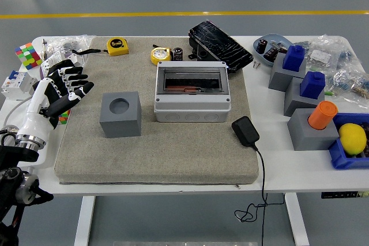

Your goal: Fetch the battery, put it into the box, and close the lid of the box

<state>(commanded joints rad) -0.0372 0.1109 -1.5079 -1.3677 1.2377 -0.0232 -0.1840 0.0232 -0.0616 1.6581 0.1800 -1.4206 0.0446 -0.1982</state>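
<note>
At the left edge of the frame we see the left hand (60, 87) raised over the left border of the grey mat (155, 148), its black-tipped fingers (78, 91) spread apart and holding nothing; the white forearm runs down toward the lower left corner. We see no right arm anywhere.

Near the middle of the frame, on the mat, sits the grey box (192, 91). We can see straight into its dark interior, where something reddish lies. Just behind it, toward the top of the frame, a black glossy panel (220, 45) lies tilted; we cannot tell whether it is the box's lid. Left of the box, apart from it, stands a grey cube (120, 113) with a round hole in its top.

The battery (177, 53) appears as a small dark cylinder at the mat's far edge, upper middle of the frame, just right of a yellow round tape measure (161, 55) and well apart from the hand. A second yellow tape measure (117, 45) lies further left.

Right of centre, a black power adapter (245, 132) rests on the mat's right edge, its cable trailing off the white tabletop (277, 165). On the right side of the frame stand grey blocks carrying blue pieces (294, 57) and an orange cylinder (322, 114), beside a lemon (352, 138) in a blue tray (340, 159). A colourful puzzle cube (26, 55) sits at the upper left.
</note>
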